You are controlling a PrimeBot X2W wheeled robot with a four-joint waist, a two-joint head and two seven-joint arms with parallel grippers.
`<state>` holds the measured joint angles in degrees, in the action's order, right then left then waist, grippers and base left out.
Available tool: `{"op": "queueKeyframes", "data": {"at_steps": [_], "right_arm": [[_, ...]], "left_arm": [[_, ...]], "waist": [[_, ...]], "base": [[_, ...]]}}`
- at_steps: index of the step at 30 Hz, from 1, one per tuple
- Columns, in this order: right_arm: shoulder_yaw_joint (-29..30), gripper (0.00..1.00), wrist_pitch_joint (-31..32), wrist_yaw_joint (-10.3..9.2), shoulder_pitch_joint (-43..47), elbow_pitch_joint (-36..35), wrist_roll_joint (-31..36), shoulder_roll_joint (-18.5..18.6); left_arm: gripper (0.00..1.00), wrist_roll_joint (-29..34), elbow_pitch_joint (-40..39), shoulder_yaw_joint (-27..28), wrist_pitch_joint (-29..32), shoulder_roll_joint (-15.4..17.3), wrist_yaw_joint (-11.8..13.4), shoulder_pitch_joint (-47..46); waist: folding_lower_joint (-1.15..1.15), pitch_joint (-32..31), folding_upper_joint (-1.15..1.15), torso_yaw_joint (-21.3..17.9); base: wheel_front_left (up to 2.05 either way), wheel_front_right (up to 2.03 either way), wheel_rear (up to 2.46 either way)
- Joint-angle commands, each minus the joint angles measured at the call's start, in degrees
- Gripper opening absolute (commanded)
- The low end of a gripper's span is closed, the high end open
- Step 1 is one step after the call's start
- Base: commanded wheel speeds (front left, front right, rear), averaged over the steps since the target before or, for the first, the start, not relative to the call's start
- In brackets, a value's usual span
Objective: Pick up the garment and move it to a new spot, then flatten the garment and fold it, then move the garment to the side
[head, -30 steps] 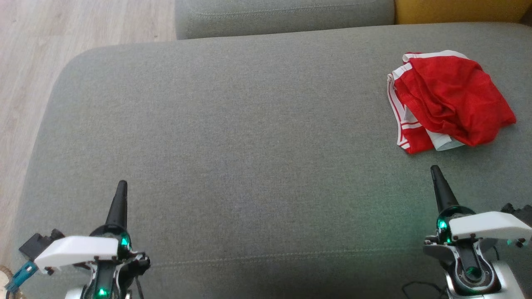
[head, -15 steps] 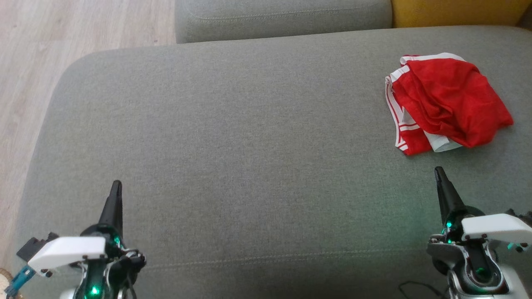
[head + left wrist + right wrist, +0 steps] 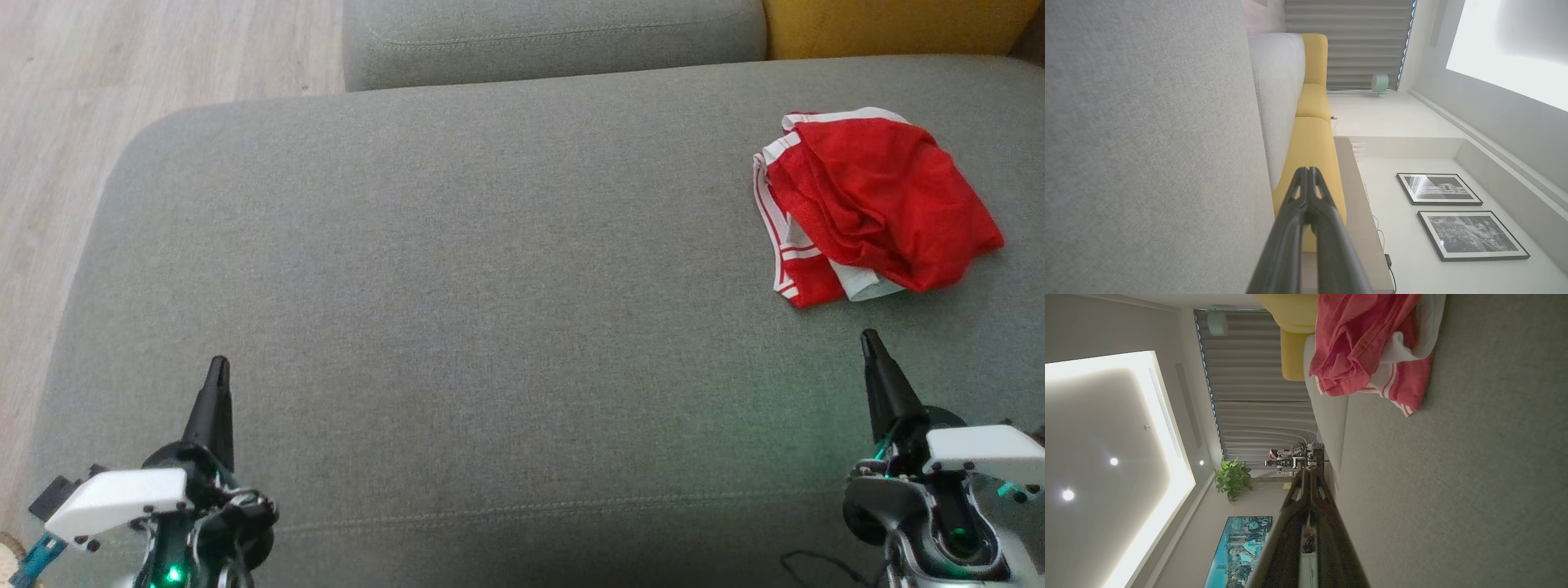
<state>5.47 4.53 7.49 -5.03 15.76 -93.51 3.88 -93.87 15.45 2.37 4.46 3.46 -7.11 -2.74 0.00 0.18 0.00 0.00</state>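
1. We see the garment [image 3: 878, 208], red with white stripes, lying crumpled on the grey sofa seat [image 3: 490, 286]. It is straight ahead of our right claw [image 3: 869, 336], near it but not touching.
2. Our right claw is pressed together and holds nothing, its tip pointing at the garment's nearest edge.
3. Our left claw [image 3: 218, 364] is likewise pinched together and empty, and well apart from the garment, far across the seat.
4. Beyond the garment, further ahead of the right claw, we see a yellow cushion [image 3: 890, 24]. Ahead of the left claw and to its outer side lies the pale wood floor [image 3: 122, 65].
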Motion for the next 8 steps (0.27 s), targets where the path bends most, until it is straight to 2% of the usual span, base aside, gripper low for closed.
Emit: {"op": "queueKeyframes", "data": {"at_steps": [1,8], "right_arm": [[-0.9,0.0,0.4,0.0,-1.0,-1.9,-0.3,0.4],[-0.8,0.0,0.5,0.0,-1.0,-1.8,-0.2,0.3]], "left_arm": [[0.0,-0.1,-1.5,2.0,0.3,1.0,-0.4,-3.3],[0.0,0.0,-1.5,2.2,0.4,0.9,-0.4,-3.3]], "waist": [[0.0,0.0,0.0,0.0],[0.0,0.0,0.0,0.0]], "base": [[0.0,0.0,0.0],[0.0,0.0,0.0]]}}
